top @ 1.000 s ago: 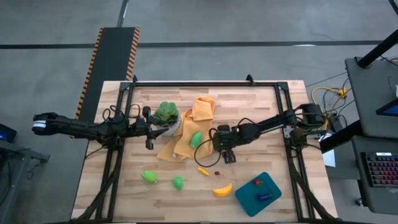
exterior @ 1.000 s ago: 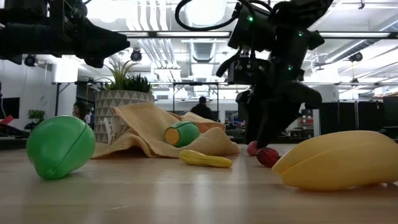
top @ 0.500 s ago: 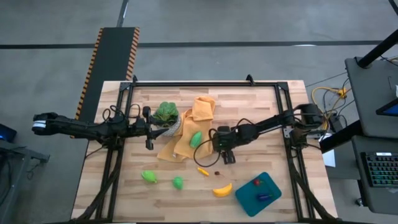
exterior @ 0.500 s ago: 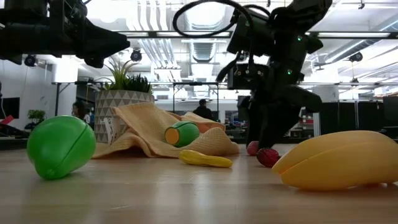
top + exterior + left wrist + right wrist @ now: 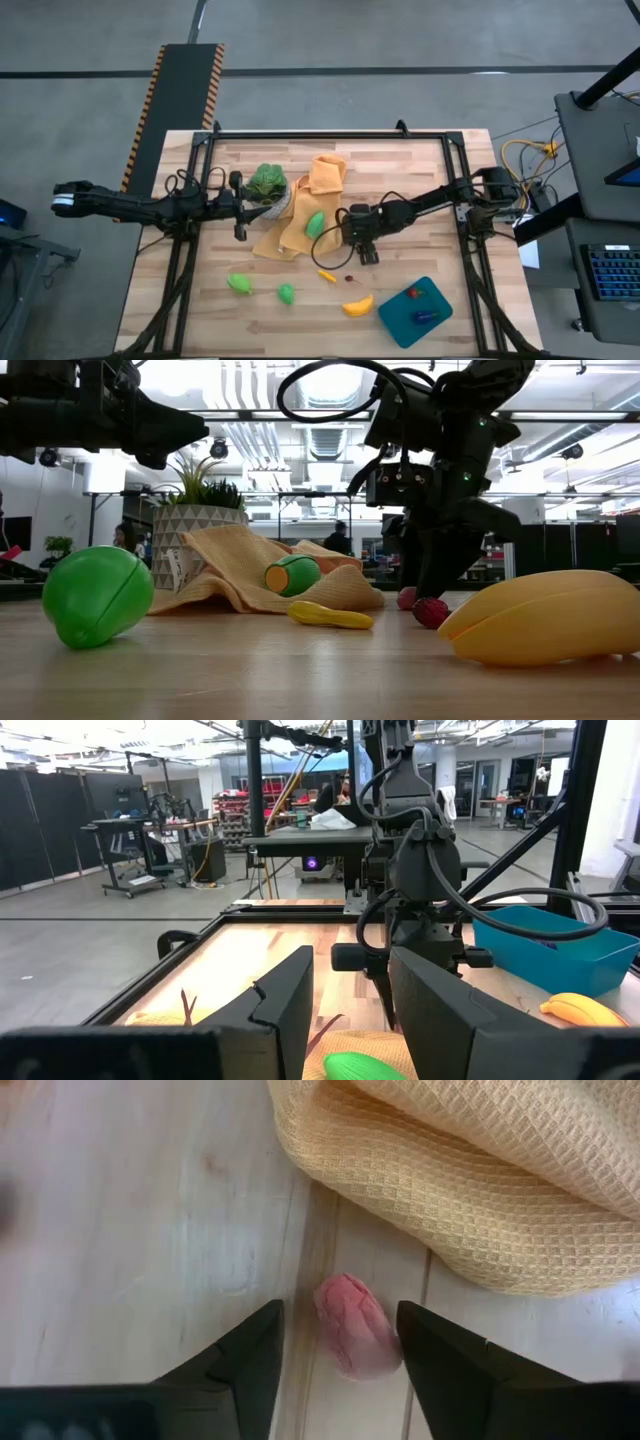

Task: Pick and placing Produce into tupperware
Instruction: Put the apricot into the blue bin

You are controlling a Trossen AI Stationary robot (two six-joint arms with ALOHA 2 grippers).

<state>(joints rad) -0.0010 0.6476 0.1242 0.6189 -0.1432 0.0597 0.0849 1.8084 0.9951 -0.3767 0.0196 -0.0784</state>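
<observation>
1. Right gripper (image 5: 335,1348): your working arm. It is down at the bench (image 5: 400,170) just off the edge of the orange cloth (image 5: 480,1170). Its jaws stand apart with nothing clamped yet.
2. Pink-red piece (image 5: 352,1325): a small item of produce lying on the bench directly between those two fingers, touching only the right-hand one so far as the wrist view shows. Its long axis runs roughly along the gap, so the jaws would meet it across the narrow way.
3. Left gripper (image 5: 345,1000): waiting above the bench on the far side of the cloth from the right gripper, near the potted plant (image 5: 267,182). Jaws partly apart, empty. It is the farther arm; leave this pick to the right.
4. Tupperware (image 5: 415,311): the teal tub lies well off from the right jaws toward the bench's front corner on the right arm's side, already holding a red piece and a dark one.
5. Other produce still out: green piece (image 5: 315,223) on the cloth, beside the right jaws; banana (image 5: 358,305) just beside the tub; two green pieces (image 5: 240,284) farther off.
6. Judgement: closing squarely on the pink-red piece looks like the next need; a small rounded item may squirt out if the fingers meet it off-centre.
</observation>
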